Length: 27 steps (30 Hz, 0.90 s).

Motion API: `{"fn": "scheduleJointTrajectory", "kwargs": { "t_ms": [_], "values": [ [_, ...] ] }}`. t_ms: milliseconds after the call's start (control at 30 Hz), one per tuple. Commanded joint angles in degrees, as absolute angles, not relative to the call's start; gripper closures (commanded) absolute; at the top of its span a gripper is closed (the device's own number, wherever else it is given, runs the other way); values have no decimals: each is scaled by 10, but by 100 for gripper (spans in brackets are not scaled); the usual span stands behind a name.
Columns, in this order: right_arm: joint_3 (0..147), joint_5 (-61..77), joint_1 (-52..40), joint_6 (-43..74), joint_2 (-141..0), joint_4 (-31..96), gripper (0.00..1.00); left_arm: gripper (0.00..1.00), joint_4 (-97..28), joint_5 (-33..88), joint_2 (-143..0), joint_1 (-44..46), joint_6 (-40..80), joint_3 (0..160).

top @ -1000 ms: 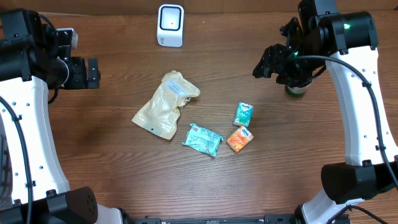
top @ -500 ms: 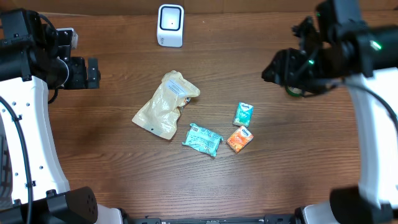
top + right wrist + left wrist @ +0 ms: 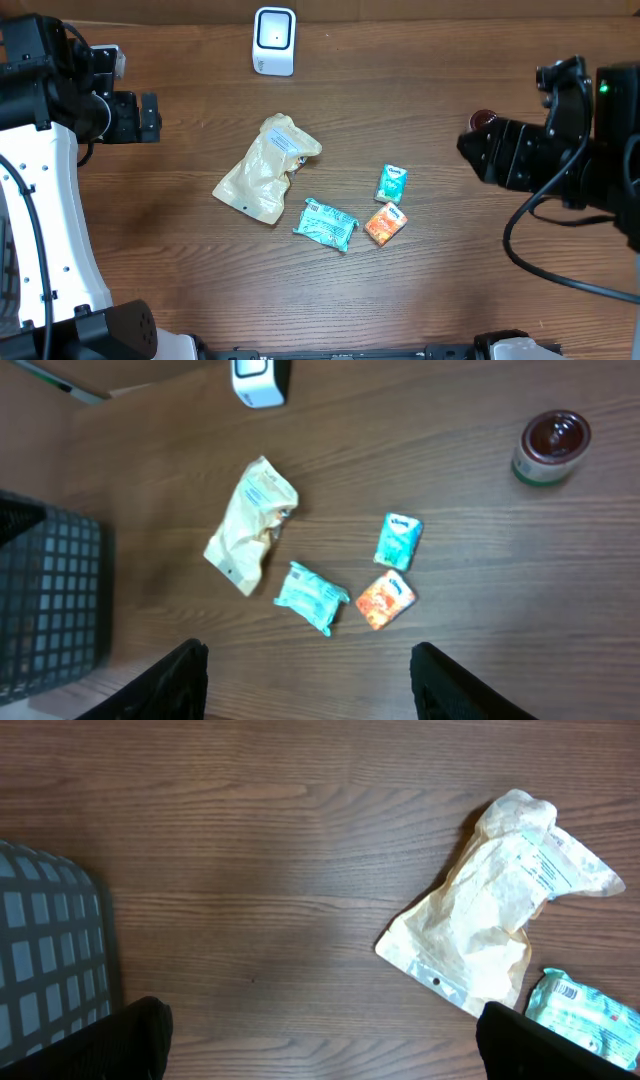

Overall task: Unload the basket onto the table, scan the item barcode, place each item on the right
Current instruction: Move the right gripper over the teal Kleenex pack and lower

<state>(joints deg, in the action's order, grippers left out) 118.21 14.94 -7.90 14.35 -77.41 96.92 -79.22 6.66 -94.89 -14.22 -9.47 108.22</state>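
Currently your left tool spread wide, empty; right tool parted, empty. Cream pouch, teal packet, green pack, orange pack mid-counter; scanner at far edge.

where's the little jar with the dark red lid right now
The jar stands alone on the table's right side, top right in the right wrist view, beyond the teal packet; overhead, the right arm partly hides it.

A scanner stands behind a pouch on the counter. A wrapper, a carton and a packet lie right of the pouch.
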Motion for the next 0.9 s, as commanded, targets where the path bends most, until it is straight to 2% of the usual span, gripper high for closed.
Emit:
{"fn": "scheduleJointTrajectory", "kwargs": {
  "t_ms": [0, 200, 600, 733, 867],
  "values": [
    [1096, 136, -77, 157, -773, 971, 38, 0, -792, 67, -952, -138, -107, 1080],
    [963, 142, -77, 162, -775, 929, 38, 0, -792, 66, -952, -138, -107, 1080],
    [774, 142, -77, 209, -794, 743, 39, 0, -792, 66, -952, -138, -107, 1080],
    [727, 167, -78, 232, -845, 678, 42, 0, -792, 66, -952, -138, -107, 1080],
    [719, 177, -78, 258, -914, 628, 50, 0, -792, 66, -952, -138, -107, 1080]
  ]
}}
